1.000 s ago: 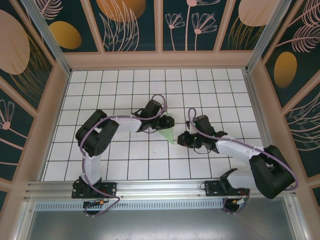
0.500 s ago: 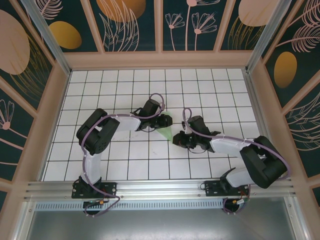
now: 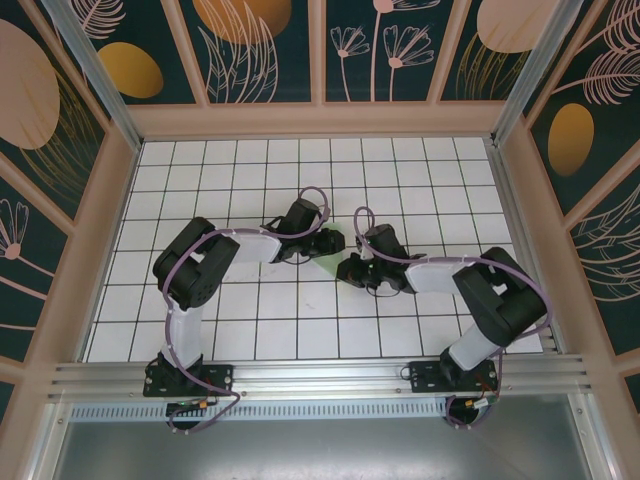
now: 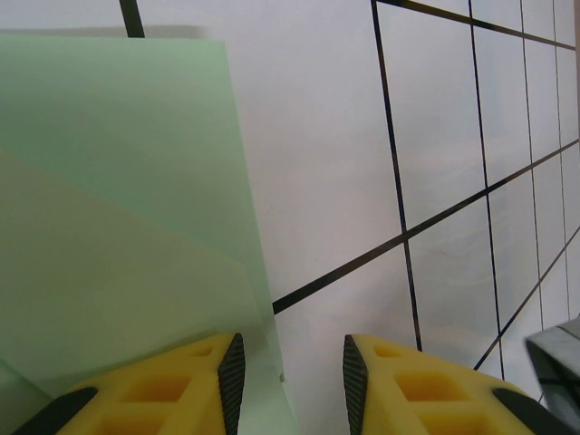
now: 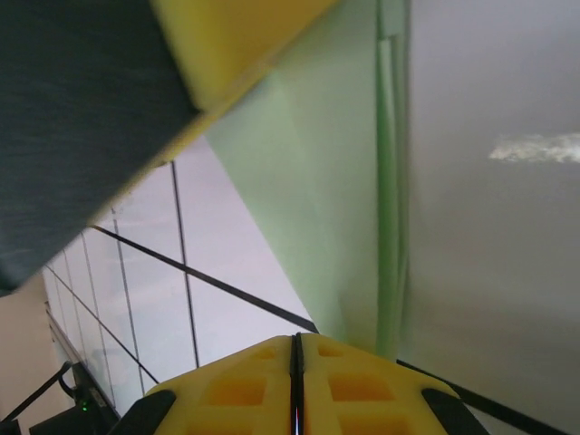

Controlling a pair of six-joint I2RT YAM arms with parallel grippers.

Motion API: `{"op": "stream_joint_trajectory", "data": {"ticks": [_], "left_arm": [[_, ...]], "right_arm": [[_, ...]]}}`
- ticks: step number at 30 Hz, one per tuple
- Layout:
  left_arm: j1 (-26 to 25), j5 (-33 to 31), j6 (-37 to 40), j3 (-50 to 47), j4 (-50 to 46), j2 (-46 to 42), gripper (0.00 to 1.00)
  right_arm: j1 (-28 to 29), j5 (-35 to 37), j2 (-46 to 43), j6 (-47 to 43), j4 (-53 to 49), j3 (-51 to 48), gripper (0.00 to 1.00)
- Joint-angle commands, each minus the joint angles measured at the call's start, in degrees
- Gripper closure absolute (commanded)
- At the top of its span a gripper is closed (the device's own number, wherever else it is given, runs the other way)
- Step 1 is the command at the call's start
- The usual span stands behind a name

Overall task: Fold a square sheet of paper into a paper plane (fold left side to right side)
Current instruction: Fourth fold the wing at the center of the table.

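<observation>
The pale green paper [image 3: 334, 252] is a folded, pointed shape lying flat mid-table between the two grippers. My left gripper [image 3: 322, 244] reaches across its far part. In the left wrist view the left gripper [image 4: 290, 381] is open; its left finger [image 4: 172, 385] sits over the paper [image 4: 118, 199] and its right finger over bare tile. My right gripper [image 3: 348, 270] is at the paper's near pointed end. In the right wrist view the right gripper [image 5: 296, 362] is shut, its tips down against the creased paper [image 5: 335, 199], with nothing seen between the pads.
The white grid table [image 3: 250, 330] is walled by a wooden frame [image 3: 320, 120]. The left gripper's yellow finger [image 5: 227, 36] looms close at the top of the right wrist view. Both arms meet near the centre.
My right gripper has slid left to the paper and now covers its pointed near end. The left gripper has barely moved.
</observation>
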Motion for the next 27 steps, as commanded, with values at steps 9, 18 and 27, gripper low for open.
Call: {"op": "stream_joint_trajectory", "data": {"ticks": [9,18,27], "left_arm": [[0.77,-1.76,0.43,-1.07,-0.54,0.96,0.62],[1.52,-2.23,0.41,-1.83,-0.51,0.92,0.62],[1.56,-1.74,0.27,-2.28,0.3,0.49,0.63]], "right_arm": [[0.3,0.15,2.14,0.87,1.32,-2.25,0.88],[0.4,1.81,2.98,0.15,-5.8,-2.2,0.88],[-0.15,-2.07,-3.92,-3.03,-7.05,1.73,0.87]]}}
